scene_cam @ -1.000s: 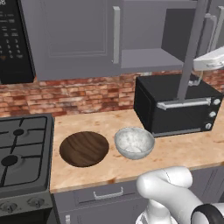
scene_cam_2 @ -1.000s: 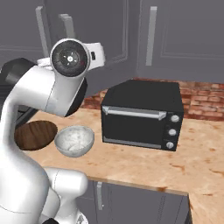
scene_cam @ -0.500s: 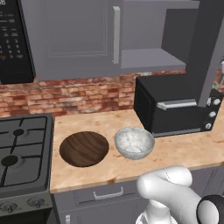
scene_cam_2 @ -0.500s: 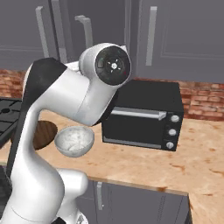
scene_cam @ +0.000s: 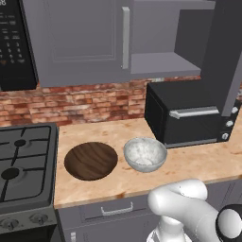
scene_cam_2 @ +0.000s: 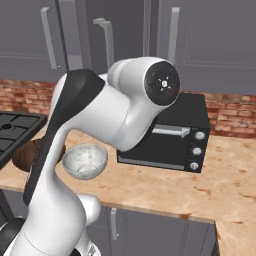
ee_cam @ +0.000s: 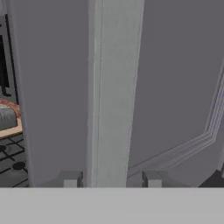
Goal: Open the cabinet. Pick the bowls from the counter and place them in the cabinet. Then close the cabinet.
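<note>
Right now gripper [ee_cam: 109,178] sits at cabinet [scene_cam: 85,42] door handle [ee_cam: 111,92], finger tips spread either side of bar, not pinching it. Right door swung open, shelf bare. Brown bowl [scene_cam: 90,160] and marble bowl [scene_cam: 144,154] wait side by side on counter [scene_cam: 198,158], near toaster oven [scene_cam: 189,113], ready for picking.

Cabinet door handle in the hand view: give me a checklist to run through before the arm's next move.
1. Right cabinet door swung open: ok.
2. Left cabinet door open: not ok, it is shut.
3. Gripper loosened off the handle bar: ok, jaws apart with the bar between them.
4. Wooden bowl and marble bowl on the counter, upright and apart: ok.
5. Cabinet shelf exposed above the toaster oven: ok.
6. Room to back the hand away: cannot tell.
</note>
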